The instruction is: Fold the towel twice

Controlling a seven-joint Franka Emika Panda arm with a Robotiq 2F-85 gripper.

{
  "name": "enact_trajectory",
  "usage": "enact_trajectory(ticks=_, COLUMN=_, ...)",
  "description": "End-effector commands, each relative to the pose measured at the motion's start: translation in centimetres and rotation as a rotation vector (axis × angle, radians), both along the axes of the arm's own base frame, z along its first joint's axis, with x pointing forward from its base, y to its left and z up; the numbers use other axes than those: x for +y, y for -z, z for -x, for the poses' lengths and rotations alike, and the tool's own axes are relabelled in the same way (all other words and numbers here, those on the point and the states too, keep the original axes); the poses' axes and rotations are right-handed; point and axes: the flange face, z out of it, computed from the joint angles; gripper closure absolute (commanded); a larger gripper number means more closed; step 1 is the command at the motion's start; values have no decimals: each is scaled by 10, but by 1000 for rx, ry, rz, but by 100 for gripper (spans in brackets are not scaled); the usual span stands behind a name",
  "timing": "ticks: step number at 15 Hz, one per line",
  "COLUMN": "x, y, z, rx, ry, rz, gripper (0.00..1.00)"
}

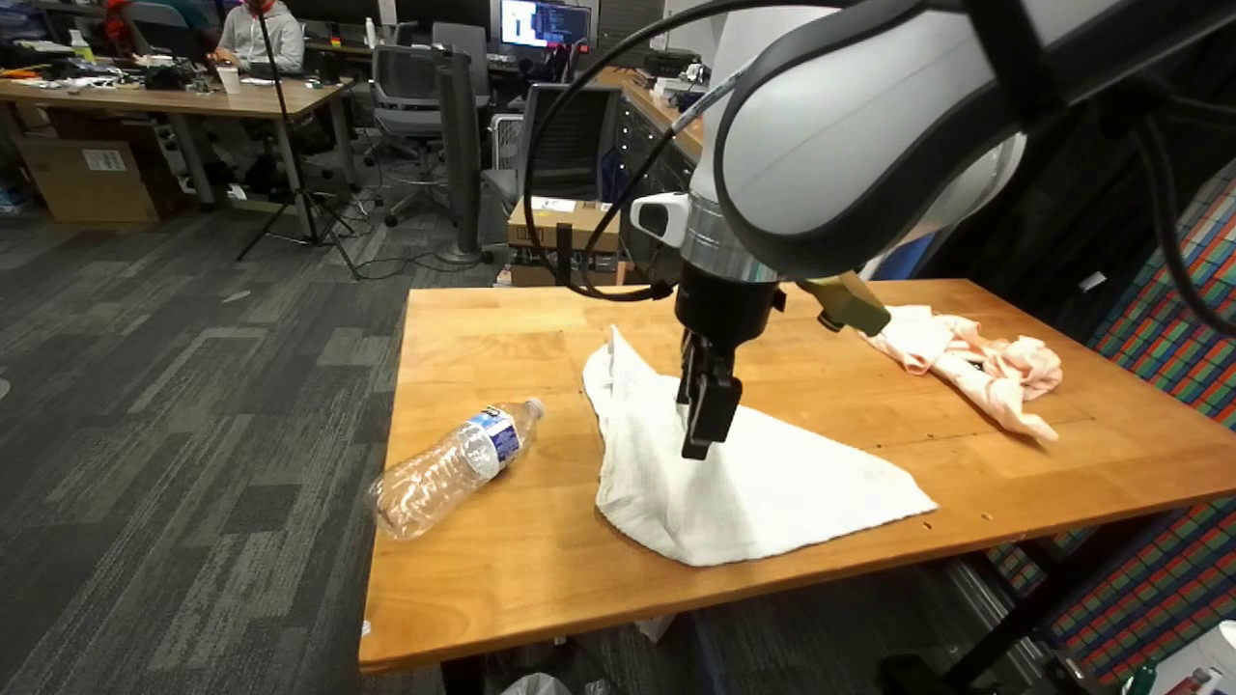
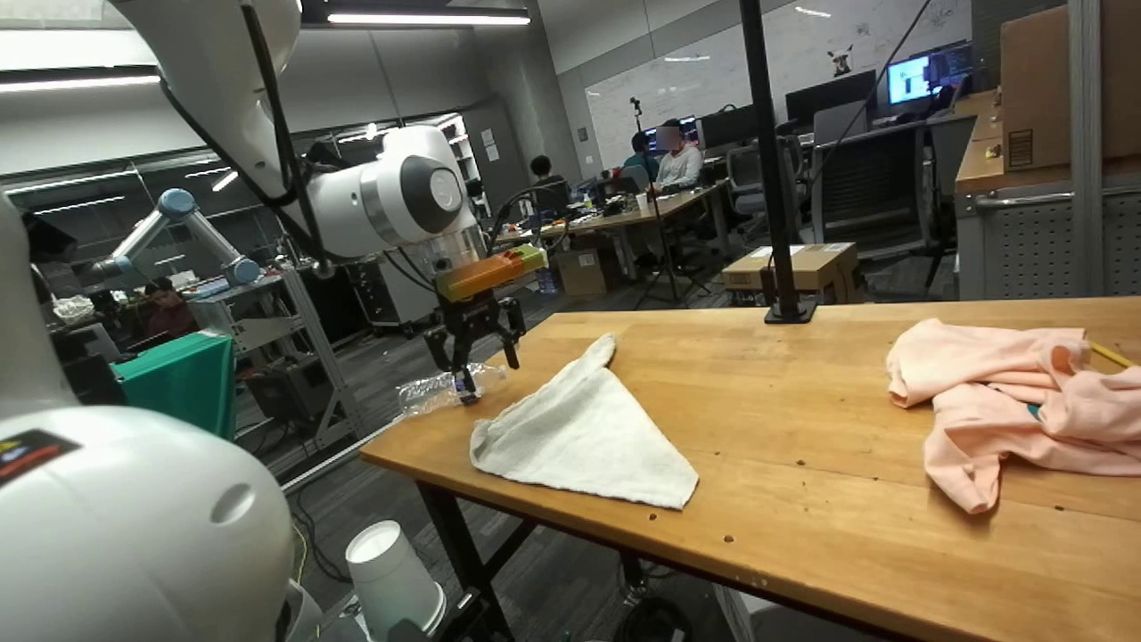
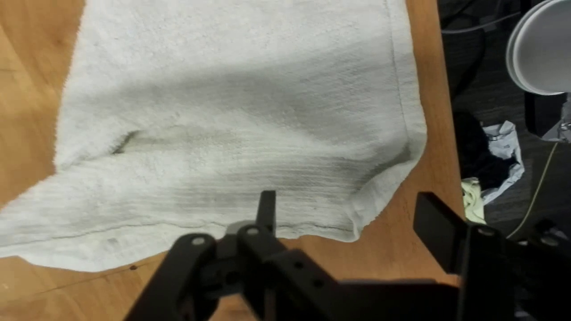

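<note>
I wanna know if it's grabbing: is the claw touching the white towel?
Apart. In an exterior view, the claw hangs open, with tabletop showing between its tips and the white towel.

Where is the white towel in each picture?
In an exterior view: towel mostly below and right of centre.
In an exterior view: towel just below centre.
In the wrist view: towel covering much of the top and middle.
Landmark in all three: the wooden table under it.
</note>
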Motion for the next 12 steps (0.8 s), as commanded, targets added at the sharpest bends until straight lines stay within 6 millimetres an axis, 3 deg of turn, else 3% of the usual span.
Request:
enact_trajectory(ticks=1, x=-40, y=-26, z=-18, rx=-88, ry=45, rz=-44, gripper=0)
enact_trajectory(ticks=6, x=-109, y=-47, z=-47, rx=-174, ry=174, rz=-69, gripper=0)
enact_trajectory(ticks=12, x=-190, y=-47, z=-51, rx=-164, ry=358, rz=-64, gripper=0)
